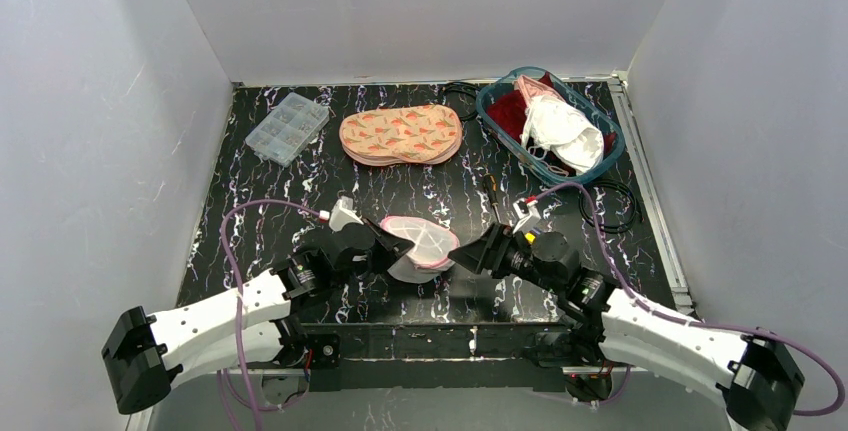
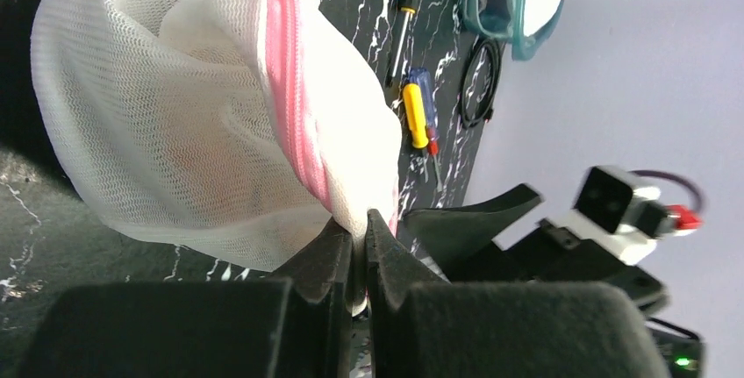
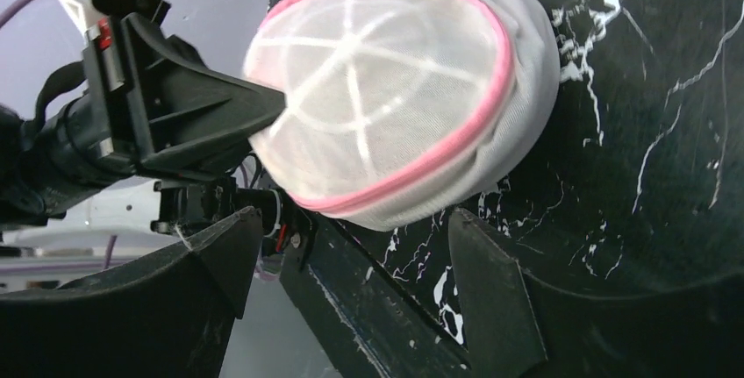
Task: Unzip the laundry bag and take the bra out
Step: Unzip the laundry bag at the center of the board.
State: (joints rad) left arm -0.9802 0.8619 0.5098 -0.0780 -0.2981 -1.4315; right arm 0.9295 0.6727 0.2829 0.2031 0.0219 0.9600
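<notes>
Soft, even light falls from overhead in the top view. The white walls (image 1: 90,101) read a flat grey-blue, and the black table (image 1: 400,191) carries only a faint sheen. That picture is sharp throughout.

In the left wrist view the laundry bag (image 2: 175,115) is very bright, its mesh nearly washed out toward 12 o'clock. The left gripper (image 2: 358,231) at 6 o'clock is dark and soft, too close to focus, and the parts at 4 o'clock are blurred.

The right wrist view is crisp on mesh and table veins. The right gripper (image 3: 353,217) sinks into near-black shadow at 5 and 7 o'clock, and the background at 8 o'clock is hazy and bright.
</notes>
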